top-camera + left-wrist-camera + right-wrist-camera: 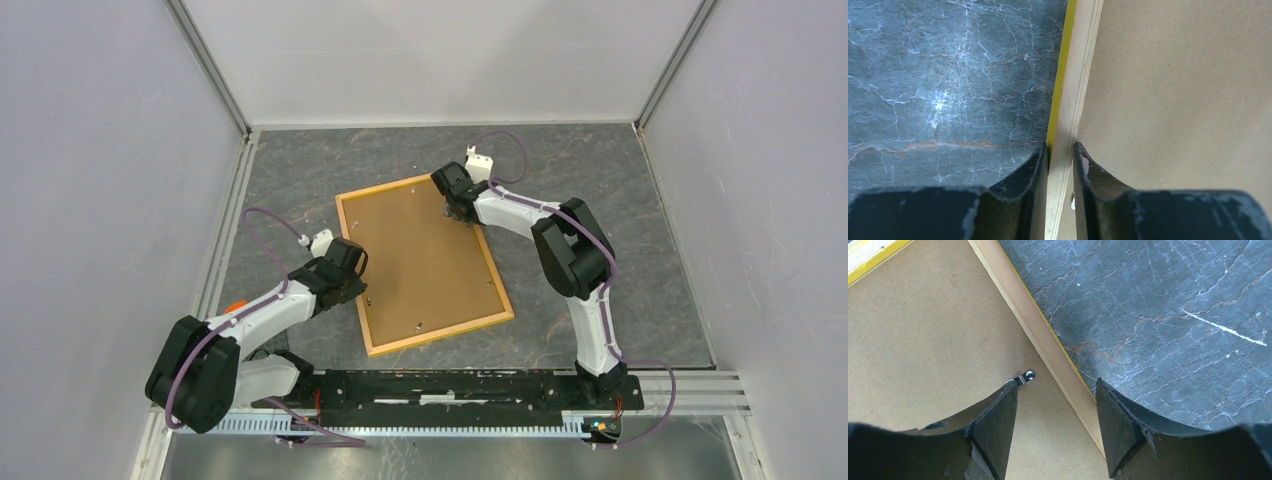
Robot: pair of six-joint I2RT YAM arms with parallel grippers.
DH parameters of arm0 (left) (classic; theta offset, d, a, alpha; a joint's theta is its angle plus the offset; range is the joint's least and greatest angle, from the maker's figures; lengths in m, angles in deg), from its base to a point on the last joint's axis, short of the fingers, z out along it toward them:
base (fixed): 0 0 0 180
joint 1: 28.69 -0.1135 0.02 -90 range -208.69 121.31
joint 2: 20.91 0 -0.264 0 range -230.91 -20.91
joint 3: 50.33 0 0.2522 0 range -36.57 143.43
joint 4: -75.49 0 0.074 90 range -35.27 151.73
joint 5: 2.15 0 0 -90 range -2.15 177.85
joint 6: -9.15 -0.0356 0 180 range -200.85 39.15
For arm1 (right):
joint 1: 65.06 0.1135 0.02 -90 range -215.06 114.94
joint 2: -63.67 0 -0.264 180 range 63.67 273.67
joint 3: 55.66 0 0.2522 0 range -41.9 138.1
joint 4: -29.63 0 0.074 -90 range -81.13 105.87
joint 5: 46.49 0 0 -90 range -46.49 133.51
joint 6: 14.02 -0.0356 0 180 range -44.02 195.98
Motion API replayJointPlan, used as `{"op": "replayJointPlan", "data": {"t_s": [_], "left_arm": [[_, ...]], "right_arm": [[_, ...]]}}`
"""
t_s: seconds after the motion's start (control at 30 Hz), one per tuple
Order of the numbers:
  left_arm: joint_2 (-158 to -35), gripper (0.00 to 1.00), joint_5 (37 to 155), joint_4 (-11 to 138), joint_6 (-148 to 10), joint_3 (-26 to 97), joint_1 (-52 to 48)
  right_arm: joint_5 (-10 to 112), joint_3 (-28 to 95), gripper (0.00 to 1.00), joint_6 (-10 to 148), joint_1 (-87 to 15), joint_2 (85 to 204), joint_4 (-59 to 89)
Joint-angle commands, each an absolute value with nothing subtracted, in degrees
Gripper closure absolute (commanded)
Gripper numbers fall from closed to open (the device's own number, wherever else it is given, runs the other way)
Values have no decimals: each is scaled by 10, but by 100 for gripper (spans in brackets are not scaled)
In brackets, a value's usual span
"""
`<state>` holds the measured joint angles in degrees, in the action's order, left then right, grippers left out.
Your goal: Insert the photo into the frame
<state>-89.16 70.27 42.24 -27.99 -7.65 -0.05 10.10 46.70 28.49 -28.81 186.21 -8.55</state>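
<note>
The left tool (1059,150) is clamping the frame (1075,85) on its left rail; the right tool (1056,386) is straddling the frame's right rail, jaws standing apart.

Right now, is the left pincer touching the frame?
Touching. The left wrist view shows the left pincer pinching the frame by its wooden edge, a finger flat against each side, no gap.
</note>
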Motion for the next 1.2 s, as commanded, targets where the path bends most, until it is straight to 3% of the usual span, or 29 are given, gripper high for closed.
{"op": "replayJointPlan", "data": {"t_s": [0.0, 0.33, 0.6, 1.17], "left_arm": [[-905, 98, 726, 442, -260, -99, -5], [-903, 98, 728, 444, -259, -102, -6], [-903, 98, 729, 447, -260, -103, -7], [-906, 98, 732, 450, -263, -103, -10]], "right_arm": [[95, 448, 38, 306, -289, 1854, -86], [89, 459, 27, 308, -301, 1847, -58], [96, 503, 26, 305, -308, 1885, -88], [126, 463, 26, 344, -279, 1883, -105]]}}
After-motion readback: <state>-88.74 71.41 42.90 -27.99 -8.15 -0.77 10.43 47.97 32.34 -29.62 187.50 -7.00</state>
